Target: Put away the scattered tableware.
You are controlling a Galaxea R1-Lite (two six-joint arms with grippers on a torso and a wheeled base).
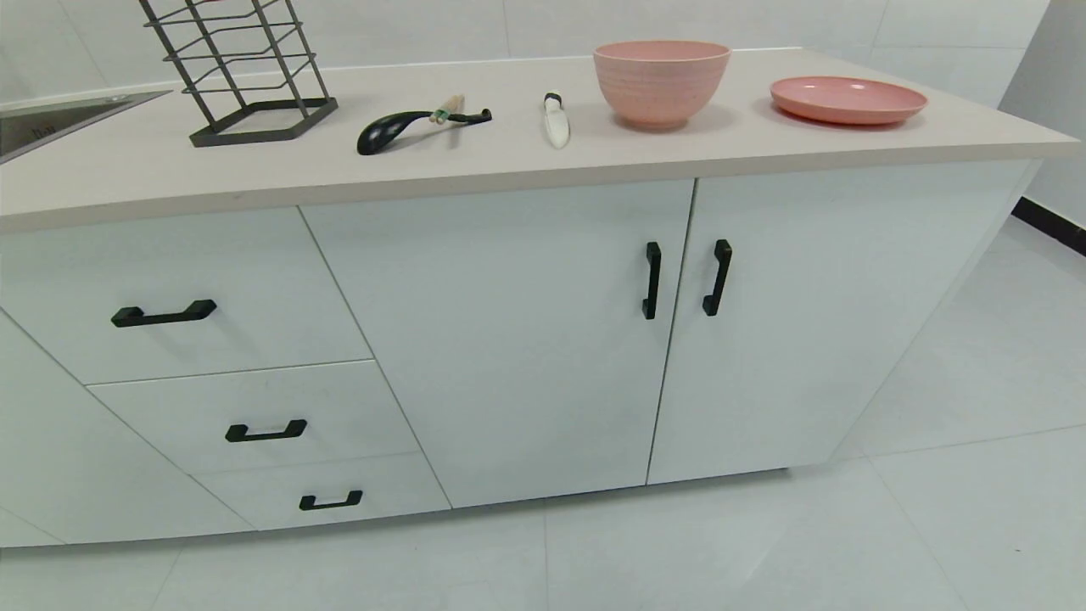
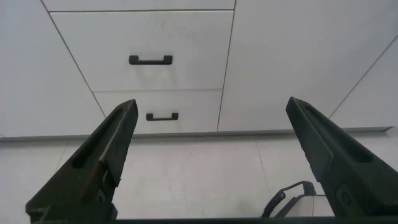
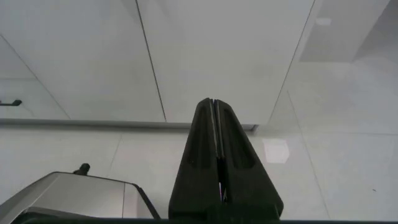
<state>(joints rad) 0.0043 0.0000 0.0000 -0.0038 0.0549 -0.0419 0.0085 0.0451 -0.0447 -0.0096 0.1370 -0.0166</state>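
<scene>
On the countertop [image 1: 764, 148] lie a black ladle [image 1: 386, 130] with chopsticks [image 1: 446, 109] resting across its handle, and a white-handled utensil [image 1: 556, 120] to its right. Farther right stand a pink bowl [image 1: 661, 81] and a pink plate [image 1: 848, 98]. A black wire rack [image 1: 246, 68] stands at the back left. My left gripper [image 2: 211, 112] hangs open low in front of the drawers, holding nothing. My right gripper [image 3: 215, 106] is shut with nothing in it, low above the floor before the cabinet doors.
A sink [image 1: 59, 119] is set into the counter's far left. Below are three drawers with black handles [image 1: 163, 315] on the left and two cabinet doors with vertical handles [image 1: 652, 280] in the middle. Open tiled floor [image 1: 976, 475] lies to the right.
</scene>
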